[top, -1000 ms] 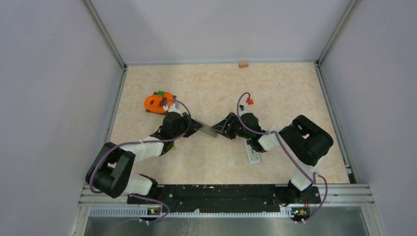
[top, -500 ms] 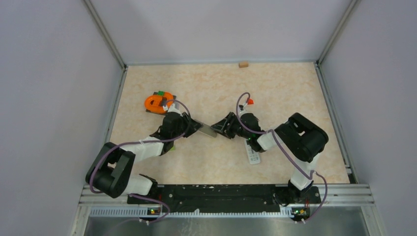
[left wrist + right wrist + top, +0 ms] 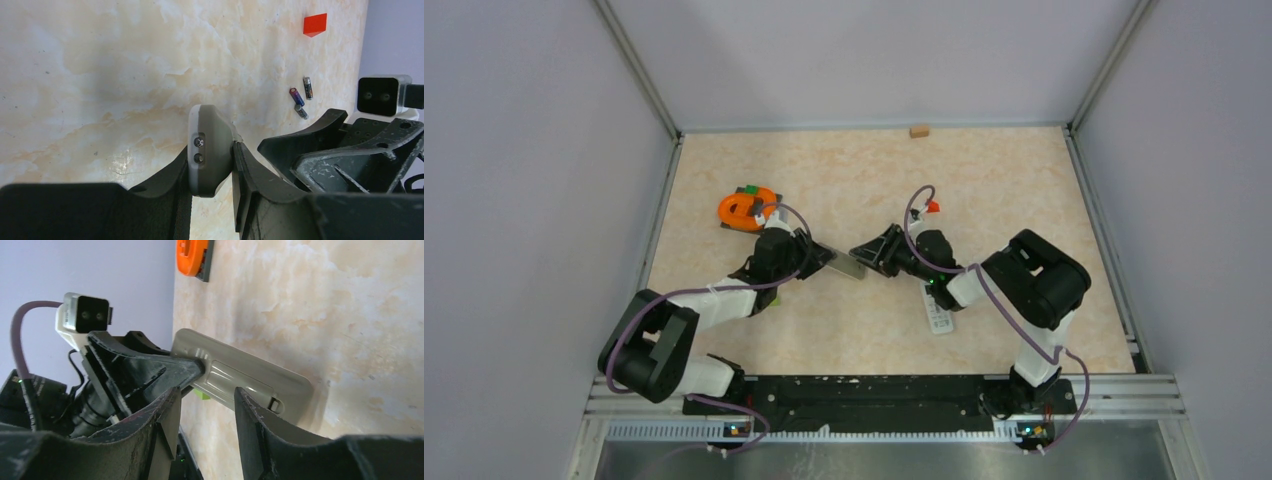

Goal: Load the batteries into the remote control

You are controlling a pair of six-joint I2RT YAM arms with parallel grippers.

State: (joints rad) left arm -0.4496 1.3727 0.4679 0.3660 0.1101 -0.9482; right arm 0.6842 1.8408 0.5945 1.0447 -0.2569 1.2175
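Top external view: both arms lie low over a marbled beige worktop [image 3: 984,190] and reach inward, so that their wrists meet near the middle. The left arm [image 3: 714,300] runs from its base up and to the right, with its elbow folded close to the base. The left gripper [image 3: 826,258] points right, its jaws pinching one end of a grey remote control [image 3: 848,266], which sits between the two wrists near the centre of the worktop. The right arm [image 3: 1034,280] is bent sharply, elbow out to the right and forearm pointing left. The right gripper [image 3: 871,251] faces the remote's free end. A white remote [image 3: 938,314] lies flat beneath the right forearm. An orange object [image 3: 746,208] sits just beyond the left wrist, and a small tan block [image 3: 918,130] rests against the far wall.

Left wrist view: the jaws are clamped on the rounded grey end of the remote, which shows two small dark holes. Three batteries [image 3: 296,96] lie loose and close together on the worktop, beside the right gripper. Their print is too small to read. A red wedge block [image 3: 315,24] lies well beyond them.

Right wrist view: the right jaws stand spread in front of the remote's back, where a ribbed cover panel shows. Whether the fingertips touch the remote cannot be told. The left jaws grip its far end.
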